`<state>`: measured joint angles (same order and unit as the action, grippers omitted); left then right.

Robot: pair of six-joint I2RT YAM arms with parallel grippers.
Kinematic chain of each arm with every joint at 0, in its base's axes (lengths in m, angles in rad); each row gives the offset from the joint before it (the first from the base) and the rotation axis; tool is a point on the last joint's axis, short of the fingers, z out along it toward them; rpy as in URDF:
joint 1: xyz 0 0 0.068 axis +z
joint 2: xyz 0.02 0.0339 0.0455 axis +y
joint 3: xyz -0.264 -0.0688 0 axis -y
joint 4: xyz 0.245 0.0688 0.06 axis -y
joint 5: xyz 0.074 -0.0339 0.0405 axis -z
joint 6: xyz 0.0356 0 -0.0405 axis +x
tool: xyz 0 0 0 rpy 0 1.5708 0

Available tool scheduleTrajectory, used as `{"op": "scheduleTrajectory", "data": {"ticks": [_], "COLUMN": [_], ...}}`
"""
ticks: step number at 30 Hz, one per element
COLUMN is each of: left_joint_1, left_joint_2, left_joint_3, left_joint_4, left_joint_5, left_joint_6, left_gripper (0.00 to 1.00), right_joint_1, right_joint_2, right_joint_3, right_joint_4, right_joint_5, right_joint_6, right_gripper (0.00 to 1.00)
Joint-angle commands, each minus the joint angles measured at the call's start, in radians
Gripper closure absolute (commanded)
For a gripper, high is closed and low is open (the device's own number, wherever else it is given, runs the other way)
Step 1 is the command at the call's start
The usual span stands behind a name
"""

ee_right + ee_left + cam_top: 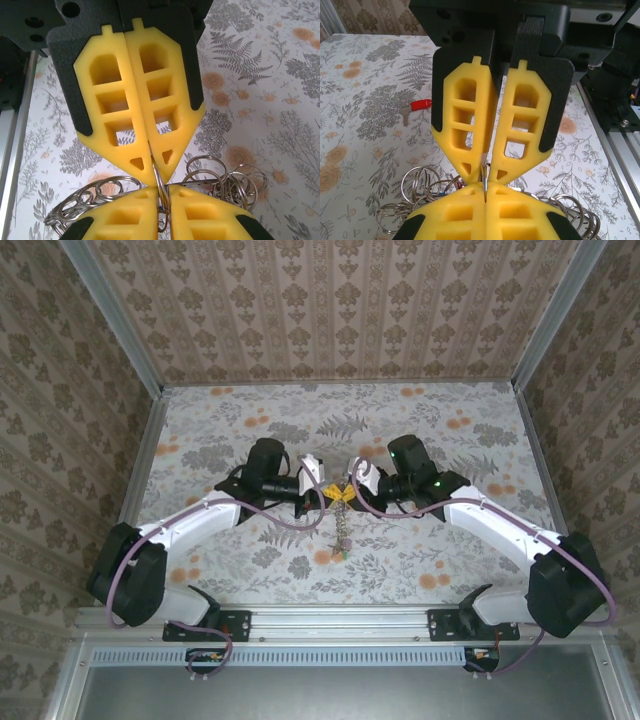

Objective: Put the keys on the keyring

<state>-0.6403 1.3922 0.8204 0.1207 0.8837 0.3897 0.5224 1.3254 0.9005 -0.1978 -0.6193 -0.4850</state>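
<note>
From above, the left tool (331, 496) and the right tool (350, 494) are seen nose to nose over the middle of the tabletop (450, 540). The keyring (342, 535) is held between them, its bundle trailing towards the near edge. Whether its lower end rests on the surface cannot be told.

In the left wrist view, the left tool's yellow pads are pressed together on the thin bare wire of the loop, with the right tool's tips butted just beside them. A red-tagged key (415, 106) is spotted loose on the tabletop, well apart from the bundle.

In the right wrist view, the right tool's pads are slightly parted around the wire, with many small rings bunched below.

The wire is judged stiff, springy and slick, and the bundle heavy enough to swing. A pinch on bare wire is favoured. The light, flat key is best taken by its tag.
</note>
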Motion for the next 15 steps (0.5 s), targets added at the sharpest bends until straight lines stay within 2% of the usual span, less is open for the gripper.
{"op": "scheduleTrajectory", "data": {"ticks": [1,5,7,11,15], "left_joint_1": [0.003,0.007,0.01,0.014,0.01], "left_joint_2": [-0.038,-0.039,-0.041,-0.048,-0.043], "left_joint_3": [-0.009,-0.021,-0.027,-0.018,0.039], "left_joint_4": [0.138,0.179,0.194,0.129,-0.094], "left_joint_5": [0.099,0.109,0.108,0.08,0.0], "left_joint_6": [-0.059,-0.084,-0.092,-0.058,0.075], "left_gripper": [1.0,1.0,1.0,1.0,0.8], "right_joint_1": [-0.015,-0.029,-0.038,-0.039,-0.029], "right_joint_2": [-0.01,-0.004,-0.003,-0.004,0.007], "right_joint_3": [-0.03,-0.046,-0.051,-0.032,0.033], "right_joint_4": [0.12,0.145,0.146,0.097,-0.026], "right_joint_5": [-0.058,-0.074,-0.078,-0.069,-0.029], "right_joint_6": [0.055,0.068,0.07,0.049,-0.003], "right_gripper": [0.85,0.88,0.95,0.99,1.0]}}
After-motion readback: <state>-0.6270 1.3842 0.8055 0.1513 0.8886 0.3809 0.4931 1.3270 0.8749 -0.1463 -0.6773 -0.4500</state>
